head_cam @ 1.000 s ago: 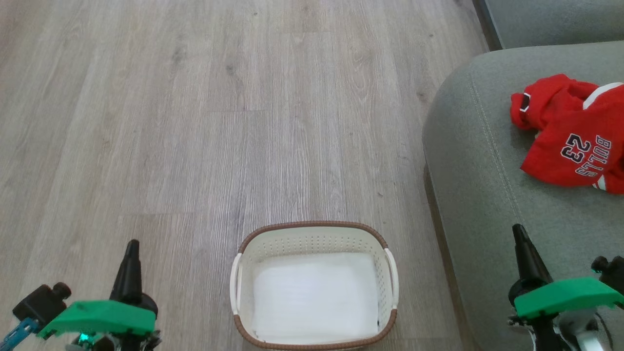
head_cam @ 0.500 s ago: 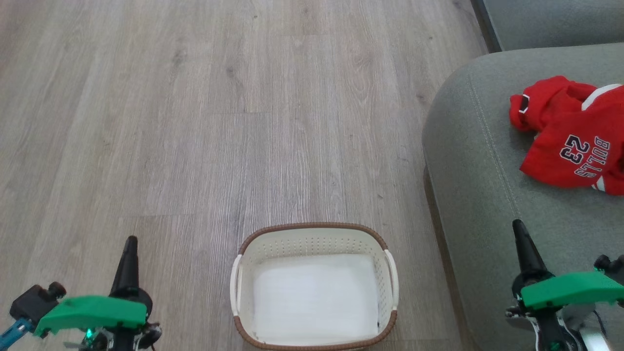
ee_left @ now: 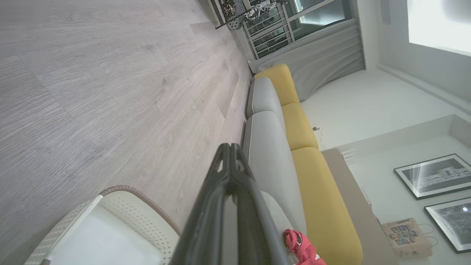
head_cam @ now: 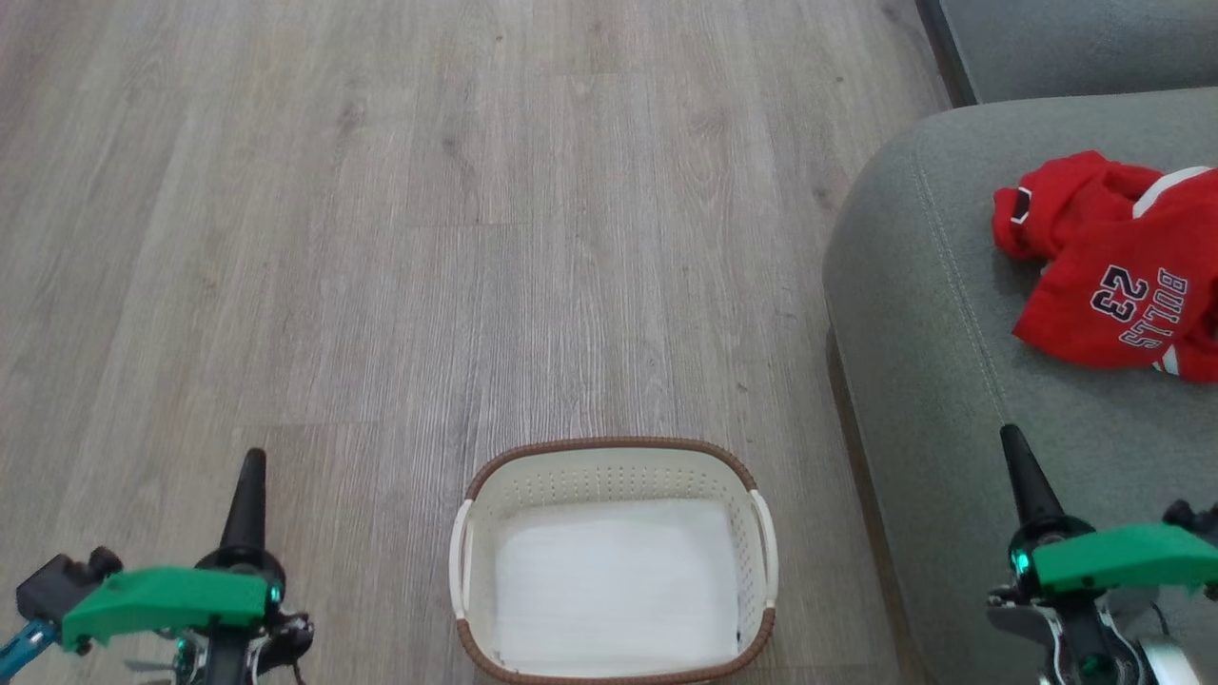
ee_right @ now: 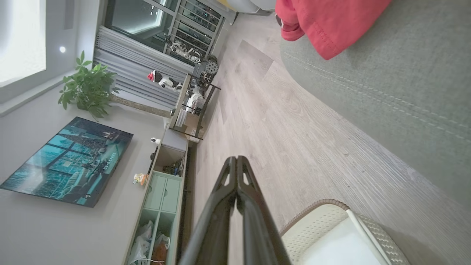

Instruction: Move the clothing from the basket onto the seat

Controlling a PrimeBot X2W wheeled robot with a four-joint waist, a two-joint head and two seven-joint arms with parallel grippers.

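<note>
Since the red basketball clothing [head_cam: 1113, 266] already lies bunched on the sofa seat cushion [head_cam: 933, 381], inside its stitched seam, and the laundry basket [head_cam: 609, 444] is seen bare down to its white bottom, the step in hand is judged to be a last check and a tidy parking of the arms, not another pick. The left gripper [head_cam: 253, 459] and the right gripper [head_cam: 1011, 438] are both seen with fingers pressed together and nothing between them. That closed, empty state is best kept while the arms are held low and apart, so that neither the basket rim nor the cloth is snagged. The basket corners should be looked over once, since a small piece could be missed against the pale plastic. The basket is set on a pale wood-grain plank floor [head_cam: 381, 238], near the cushion but apart from it. In the left wrist view, yellow back cushions [ee_left: 305, 129], framed pictures [ee_left: 434, 175] and a grey curtain [ee_left: 323, 40] are shown. In the right wrist view, a potted plant [ee_right: 86, 84] and a low cabinet [ee_right: 162, 191] are shown.
</note>
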